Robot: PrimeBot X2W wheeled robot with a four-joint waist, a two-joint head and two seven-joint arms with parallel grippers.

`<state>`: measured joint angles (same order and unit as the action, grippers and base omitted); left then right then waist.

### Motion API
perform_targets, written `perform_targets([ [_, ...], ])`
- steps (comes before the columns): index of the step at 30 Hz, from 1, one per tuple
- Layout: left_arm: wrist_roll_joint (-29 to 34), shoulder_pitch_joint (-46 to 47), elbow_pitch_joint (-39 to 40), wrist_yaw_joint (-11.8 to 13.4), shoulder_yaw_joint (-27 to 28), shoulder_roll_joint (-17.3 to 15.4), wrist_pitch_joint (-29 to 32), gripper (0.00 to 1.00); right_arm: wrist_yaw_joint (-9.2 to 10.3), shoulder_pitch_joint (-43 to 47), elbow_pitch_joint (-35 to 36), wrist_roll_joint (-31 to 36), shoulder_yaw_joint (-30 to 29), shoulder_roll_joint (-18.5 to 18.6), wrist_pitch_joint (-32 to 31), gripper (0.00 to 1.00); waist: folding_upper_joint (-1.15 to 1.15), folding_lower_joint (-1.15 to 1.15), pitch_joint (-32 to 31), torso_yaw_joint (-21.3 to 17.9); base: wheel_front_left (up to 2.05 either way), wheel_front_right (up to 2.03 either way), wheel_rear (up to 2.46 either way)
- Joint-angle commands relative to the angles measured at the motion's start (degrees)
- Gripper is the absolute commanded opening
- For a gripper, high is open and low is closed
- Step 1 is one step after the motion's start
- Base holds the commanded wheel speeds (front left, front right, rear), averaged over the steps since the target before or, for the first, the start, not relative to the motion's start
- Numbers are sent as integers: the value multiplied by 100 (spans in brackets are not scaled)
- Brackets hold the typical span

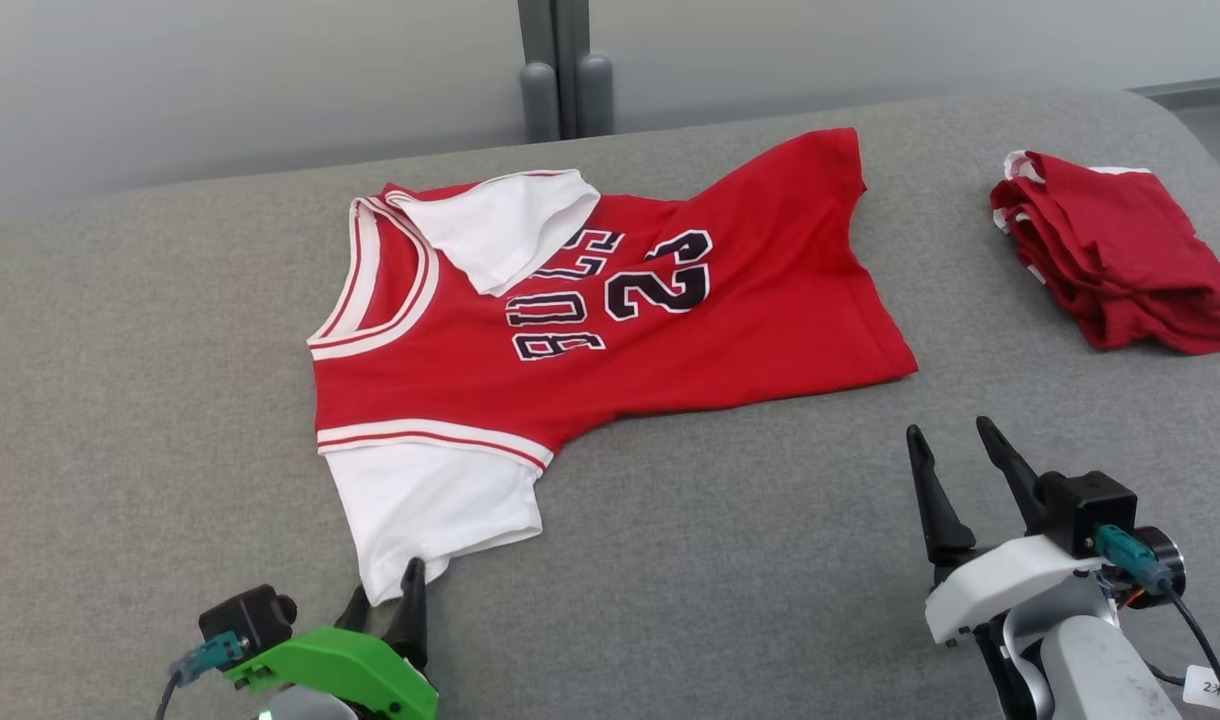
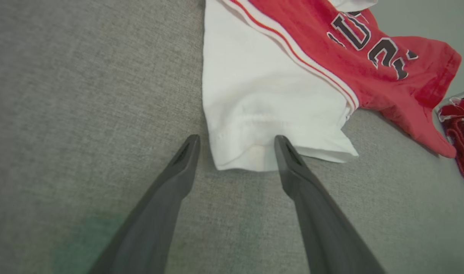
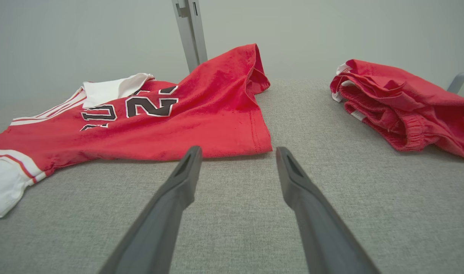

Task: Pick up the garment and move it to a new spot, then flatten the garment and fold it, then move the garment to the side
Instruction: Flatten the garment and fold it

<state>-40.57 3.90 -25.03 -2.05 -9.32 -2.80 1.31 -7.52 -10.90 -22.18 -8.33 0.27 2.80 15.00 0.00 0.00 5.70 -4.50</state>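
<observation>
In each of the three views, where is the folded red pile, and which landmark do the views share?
Head view: the pile lies at the upper right, right of the jersey.
Left wrist view: the pile is at the right edge, past the jersey's hem.
Right wrist view: the pile is at the upper right.
Shared landmark: the jersey's dark number 23.

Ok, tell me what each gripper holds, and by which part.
Nothing: left gripper open at the white sleeve of the shirt; right gripper open, apart from it.
</observation>
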Motion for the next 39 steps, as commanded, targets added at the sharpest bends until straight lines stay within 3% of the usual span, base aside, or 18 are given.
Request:
perform_targets([
  [1, -184, 110, 28, -46, -9, -20, 39, 100, 8, -43, -1, 13, -44, 20, 25, 100, 0, 0, 64, -52, 0, 0, 0],
  [6, -656, 183, 188, -95, -50, -21, 25, 98, 8, -96, 13, 55, -150, 19, 25, 100, 0, 0, 161, -52, 0, 0, 0],
  [7, -682, 198, 205, -83, -56, -21, 14, 91, 8, -109, 9, 65, -172, 20, 25, 100, 0, 0, 175, -45, 0, 0, 0],
  [9, -759, 219, 238, -64, -45, -22, -26, 56, 8, -152, -17, 82, -221, 19, 25, 100, 0, 0, 211, -22, 0, 0, 0],
  [10, -803, 232, 253, -64, -40, -22, -49, 48, 7, -182, -40, 96, -245, 20, 25, 100, 0, 0, 231, -7, 0, 0, 0],
  [13, -925, 291, 322, -74, -1, -22, -149, 44, 8, -300, -135, 166, -330, 20, 25, 100, 0, 0, 282, 36, 0, 0, 0],
  [15, -1054, 311, 358, -96, -1, -21, -196, 34, 8, -441, -271, 295, -438, 20, 25, 100, 0, 0, 328, 79, 0, 0, 0],
  [17, -1030, 350, 371, -97, -41, -21, -225, 21, 8, -612, -455, 444, -539, 20, 25, 100, 0, 0, 367, 121, 0, 0, 0],
  [18, -1027, 377, 374, -98, -56, -22, -238, 5, 8, -698, -575, 513, -587, 19, 25, 100, 0, 0, 383, 136, 0, 0, 0],
  [19, -1034, 409, 383, -105, -67, -22, -251, 0, 8, -808, -736, 608, -660, 20, 15, 100, 0, 0, 407, 157, 0, 0, 0],
  [27, -880, 588, 433, -133, -200, -46, -378, 0, 8, -1786, -1846, 1100, -1237, 20, -222, 100, 0, 0, 637, 375, 0, 0, 0],
  [39, -781, 670, 517, -160, -285, -77, -484, 0, 7, -2740, -3392, 733, -1227, 42, -608, 100, 0, 0, 804, 600, 0, 0, 0],
])
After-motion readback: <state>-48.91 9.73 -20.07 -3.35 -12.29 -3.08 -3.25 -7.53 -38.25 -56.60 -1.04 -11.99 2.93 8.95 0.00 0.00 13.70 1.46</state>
